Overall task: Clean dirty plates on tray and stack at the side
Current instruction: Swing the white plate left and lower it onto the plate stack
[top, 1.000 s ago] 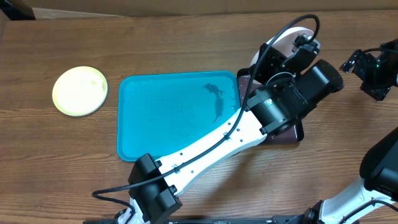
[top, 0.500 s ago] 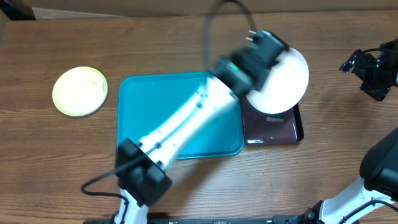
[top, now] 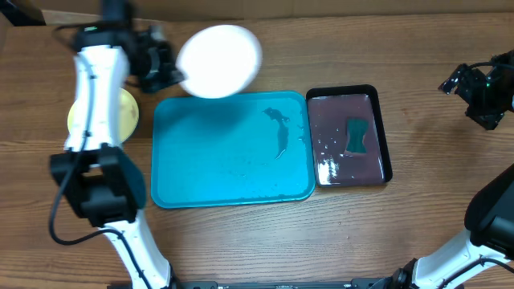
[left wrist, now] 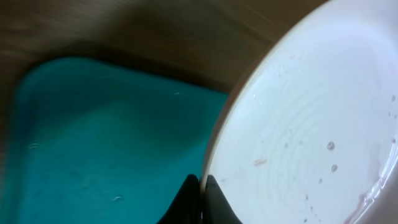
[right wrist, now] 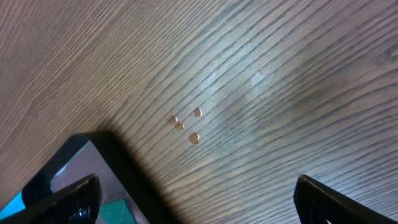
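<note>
My left pincer (left wrist: 200,198) clamps the white plate (top: 218,50) by its rim, aloft at upper centre; the tray (top: 201,160) carries no plates, the yellow-green plate (top: 128,112) lies on the desk (top: 321,241) at left, my right pincer (right wrist: 199,198) gapes open, so I judge only stacking is left.

Note for you: overhead, the round white plastic plate (top: 218,61) is blurred at its rim, and the left wrist view cuts it off right and below. The left arm (top: 92,104) hides the middle of the round yellow-green plastic plate (top: 130,114). In the right wrist view, only a corner of the black rectangular tray (right wrist: 115,168) and a sliver of teal sponge (right wrist: 115,211) show.
</note>
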Robot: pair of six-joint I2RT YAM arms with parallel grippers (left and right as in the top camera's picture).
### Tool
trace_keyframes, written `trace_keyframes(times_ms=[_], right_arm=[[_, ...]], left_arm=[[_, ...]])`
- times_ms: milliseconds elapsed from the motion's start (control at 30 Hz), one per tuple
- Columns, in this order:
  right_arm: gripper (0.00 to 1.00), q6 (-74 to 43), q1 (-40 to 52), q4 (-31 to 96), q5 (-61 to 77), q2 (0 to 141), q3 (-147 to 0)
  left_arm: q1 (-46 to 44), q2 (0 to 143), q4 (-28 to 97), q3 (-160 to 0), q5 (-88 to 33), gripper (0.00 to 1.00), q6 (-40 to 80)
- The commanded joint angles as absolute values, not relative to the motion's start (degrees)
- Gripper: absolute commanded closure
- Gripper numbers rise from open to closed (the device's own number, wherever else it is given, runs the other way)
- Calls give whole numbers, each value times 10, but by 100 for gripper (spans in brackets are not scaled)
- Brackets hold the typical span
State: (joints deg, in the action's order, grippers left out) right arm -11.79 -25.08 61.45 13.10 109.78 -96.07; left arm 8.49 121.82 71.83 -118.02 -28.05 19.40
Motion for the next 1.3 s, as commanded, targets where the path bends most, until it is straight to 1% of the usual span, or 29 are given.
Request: trace_keyframes(times_ms=[0, 233, 333, 433, 600, 967, 1000, 1033, 1100, 1133, 1167, 1200, 1267], right_arm=[[0, -118, -251, 612, 129, 1093, -967], [0, -118, -251, 612, 129, 1093, -967], [0, -118, -251, 612, 129, 1093, -967], [0, -118, -251, 612, 129, 1093, -967], [0, -118, -251, 612, 129, 1093, -967], [0, -118, -251, 612, 129, 1093, -967], [0, -118, -251, 612, 129, 1093, -967], [0, -118, -251, 612, 129, 1093, -967], [0, -118, -251, 612, 129, 1093, -967], [0, -118, -251, 612, 129, 1093, -967], [0, -118, -251, 612, 129, 1093, -967], [0, -118, -251, 612, 129, 1093, -967], [0, -118, -251, 612, 129, 1093, -967]], left_arm=[[168, 1244, 748, -1174, -224, 96, 197], [287, 1255, 765, -1168, -100, 96, 198], [319, 1255, 762, -1168, -41, 96, 200], [339, 1255, 758, -1168, -31, 96, 203], [343, 1255, 749, -1163, 18, 96, 256], [324, 1255, 678, -1115, 49, 96, 262], [324, 1255, 674, -1111, 47, 94, 262], [324, 1255, 673, -1111, 43, 85, 259], [323, 1255, 668, -1113, 15, 57, 234], [323, 1255, 668, -1116, -7, 48, 219], [322, 1255, 668, -1119, -30, 43, 208], [322, 1255, 670, -1124, -76, 41, 187], [321, 1255, 675, -1132, -150, 40, 151]])
